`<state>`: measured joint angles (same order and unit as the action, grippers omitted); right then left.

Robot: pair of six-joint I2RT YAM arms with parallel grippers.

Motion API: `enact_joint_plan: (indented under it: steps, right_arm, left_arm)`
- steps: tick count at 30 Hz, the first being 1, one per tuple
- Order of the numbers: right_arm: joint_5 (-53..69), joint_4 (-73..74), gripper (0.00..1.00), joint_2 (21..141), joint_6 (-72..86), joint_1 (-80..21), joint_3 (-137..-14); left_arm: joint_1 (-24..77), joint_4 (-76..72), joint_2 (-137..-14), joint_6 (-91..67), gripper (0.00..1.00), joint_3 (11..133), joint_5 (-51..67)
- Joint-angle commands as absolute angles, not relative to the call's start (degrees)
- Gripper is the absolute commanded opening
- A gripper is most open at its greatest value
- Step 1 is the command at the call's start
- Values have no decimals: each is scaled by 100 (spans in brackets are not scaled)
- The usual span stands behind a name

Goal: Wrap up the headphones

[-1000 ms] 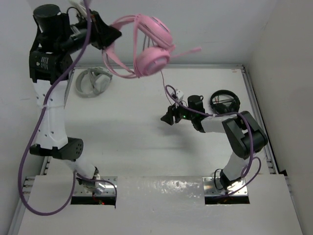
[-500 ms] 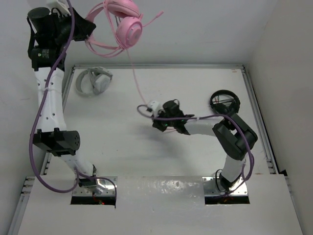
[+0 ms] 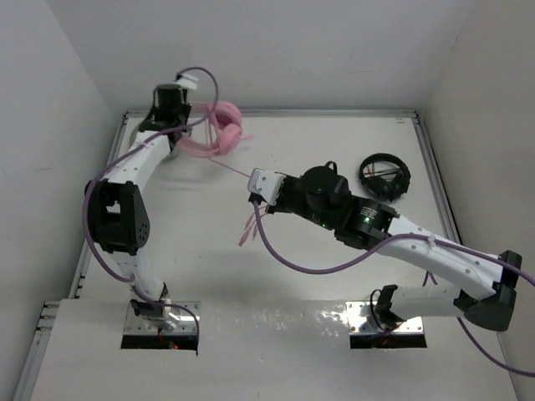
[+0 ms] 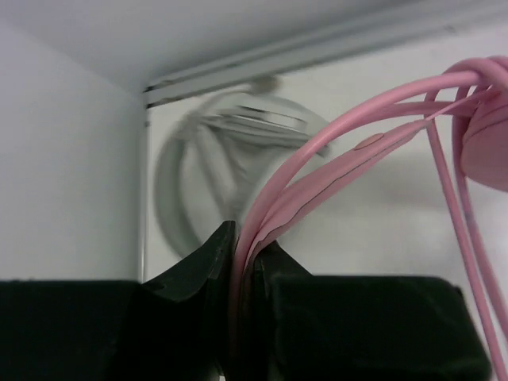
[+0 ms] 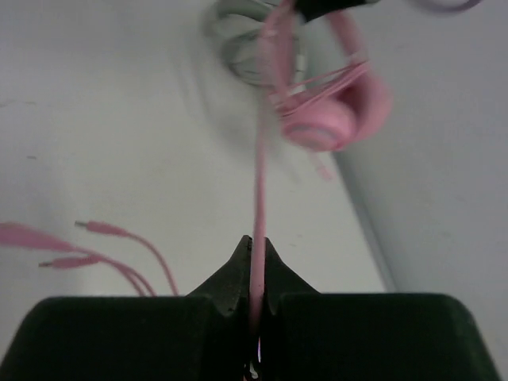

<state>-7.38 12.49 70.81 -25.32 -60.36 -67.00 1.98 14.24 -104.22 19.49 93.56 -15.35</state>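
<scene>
Since the previous frame, your left arm has swung down from its raised pose. The left gripper now is well above the far-left corner of the table, jaws clamped on the pink headband of the headphones. The earcups hang just to its right, near the back wall, with the grey-white headphones behind. Your right arm has unfolded and reaches across mid-table — the right gripper is closed on the cable, which runs taut to the earcups. Loose plug ends show just nearside of it. Black headphones sit well apart — far right.
</scene>
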Motion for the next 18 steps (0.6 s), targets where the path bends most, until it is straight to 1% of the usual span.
enact_joint_plan:
  steps: [1, 3, 4, 6, 7, 8, 9, 10, 13, 14, 18]
  right_arm:
    - [-1999, 942, 0, 6680, -3302, -6152, -6952]
    - [-2520, 380, 0, 6680, -3576, -6091, -6987]
    - [-2870, 204, 0, 6714, -3751, -5908, -7013]
    - [-2909, 158, 0, 6916, -3744, -5583, -7302]
    - [-2892, 158, 0, 7004, -3666, -5390, -7434]
    - [-2813, 89, 0, 7092, -3508, -4935, -7636]
    - [-2778, 62, 0, 7284, -3429, -4704, -7725]
    - [-2716, 53, 0, 7408, -3245, -4206, -7821]
    - [-1936, 395, 0, 7900, -2745, -3570, -8322]
    - [-1507, 561, 0, 8023, -2603, -3281, -8576]
    - [-740, 799, 0, 8804, -2215, -2883, -9078]
  left_arm:
    - [597, -598, -9687, 3329, 0, 8949, -2137]
    - [860, -143, -9265, 3541, 0, 8536, -1418]
    - [1070, -1, -8916, 3777, 0, 8238, -1180]
    - [1343, 760, -8571, 3963, 0, 7982, -775]
    - [1667, 1008, -8395, 4112, 0, 7763, -678]
    - [1809, 1489, -8080, 4183, 0, 7656, -529]
    - [1967, 1694, -7921, 4236, 0, 7560, -449]
    - [2204, 1888, -7649, 4228, 0, 7393, -370]
    - [2521, 2854, -7454, 4009, 0, 7487, -1]
    - [2566, 3239, -7427, 3947, 0, 7540, 365]
    - [2759, 3945, -7348, 3640, 0, 7865, 1132]
